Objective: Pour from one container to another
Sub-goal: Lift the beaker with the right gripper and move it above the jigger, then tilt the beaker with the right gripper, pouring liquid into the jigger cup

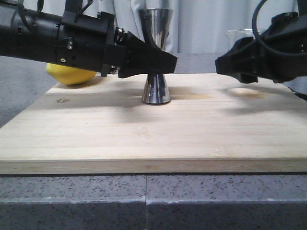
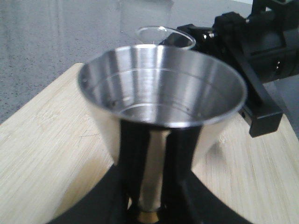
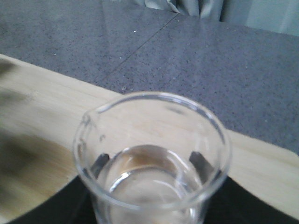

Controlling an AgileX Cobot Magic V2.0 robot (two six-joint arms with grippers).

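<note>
Jigger point(image 1: 156, 57) stands mid-board toward the far edge in the front view, left tool point(image 1: 160, 61) at its waist, beaker point(image 1: 240, 34) lifted right. Left wrist view: fingers point(image 2: 133, 154) clamp its stem. Right wrist view: right tool's pads point(image 3: 200, 163) grip the beaker upright; I'd bring its lip over the cup, then tip slowly.

Jigger point(image 1: 156, 88) mid-board point(image 1: 153, 139); lemon point(image 1: 70, 74) behind-left; beaker point(image 1: 240, 34) right.

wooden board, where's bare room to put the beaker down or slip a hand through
The whole near half of the wooden board, from its front edge up to the jigger, is bare, as is the right side under the raised beaker. It is crowded at the back left: the left pincer grips the jigger's waist, with a lemon behind.
</note>
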